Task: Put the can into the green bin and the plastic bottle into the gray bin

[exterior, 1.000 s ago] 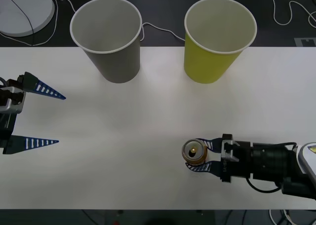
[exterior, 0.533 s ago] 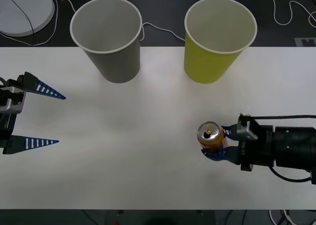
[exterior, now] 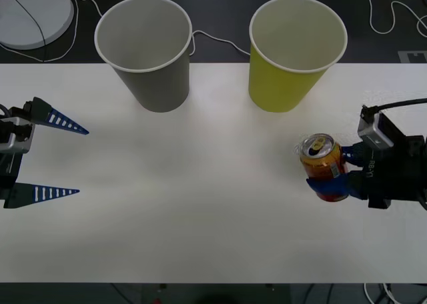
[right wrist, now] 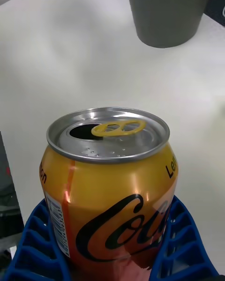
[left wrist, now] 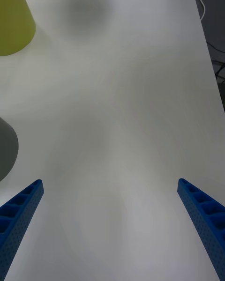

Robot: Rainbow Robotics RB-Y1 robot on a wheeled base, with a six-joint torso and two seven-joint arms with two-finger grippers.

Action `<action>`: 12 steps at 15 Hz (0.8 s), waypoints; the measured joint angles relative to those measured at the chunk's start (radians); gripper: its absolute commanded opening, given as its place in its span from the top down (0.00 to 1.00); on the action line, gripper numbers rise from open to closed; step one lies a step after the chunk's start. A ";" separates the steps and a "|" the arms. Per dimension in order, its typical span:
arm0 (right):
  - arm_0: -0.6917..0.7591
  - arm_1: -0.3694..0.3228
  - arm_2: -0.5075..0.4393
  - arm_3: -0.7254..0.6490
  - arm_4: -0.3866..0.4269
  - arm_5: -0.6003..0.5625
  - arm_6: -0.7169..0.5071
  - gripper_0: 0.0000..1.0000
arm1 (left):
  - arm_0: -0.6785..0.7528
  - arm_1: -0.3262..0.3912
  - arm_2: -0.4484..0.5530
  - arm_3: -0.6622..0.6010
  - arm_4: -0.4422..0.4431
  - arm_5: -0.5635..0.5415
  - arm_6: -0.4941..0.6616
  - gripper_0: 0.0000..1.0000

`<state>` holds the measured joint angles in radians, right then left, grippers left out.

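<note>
while clamped in the right gripper (exterior: pixel 331 173), the can (exterior: pixel 323 167) (seemingly lifted) tilts.

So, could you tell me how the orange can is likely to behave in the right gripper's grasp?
The can is open at the tab, so probably light and thin-walled; a hard squeeze might dent it. Its glossy side looks slippery, though the ribbed fingers of the right gripper should help. Tilting could spill any remaining drink.

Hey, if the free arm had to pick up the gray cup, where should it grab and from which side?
Probably by the gray bin's rim on its open left side, one finger inside. It stands upright and tapers downward, so a rim pinch should not slip off. The left gripper is open there; the right gripper holds the can.
</note>
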<state>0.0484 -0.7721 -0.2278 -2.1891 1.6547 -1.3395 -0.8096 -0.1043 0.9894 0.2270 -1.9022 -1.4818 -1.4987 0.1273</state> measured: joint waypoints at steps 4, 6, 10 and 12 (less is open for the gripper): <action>-0.073 -0.120 -0.055 -0.034 -0.052 -0.059 -0.206 1.00 | 0.000 0.000 0.000 0.000 0.000 0.000 0.000 0.00; -0.119 -0.193 -0.064 -0.039 -0.068 -0.074 -0.304 1.00 | 0.000 0.000 0.000 0.000 0.000 0.000 0.000 0.00; -0.253 -0.283 -0.065 -0.023 -0.054 -0.154 -0.473 1.00 | 0.000 0.000 0.000 0.000 0.000 0.000 0.000 0.00; -0.342 -0.322 -0.041 0.034 -0.052 -0.200 -0.488 1.00 | 0.000 0.000 0.000 0.000 0.000 0.000 0.000 0.00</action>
<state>-0.2933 -1.0940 -0.2687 -2.1547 1.6025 -1.5391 -1.2972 -0.1043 0.9894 0.2270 -1.9022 -1.4818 -1.4987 0.1273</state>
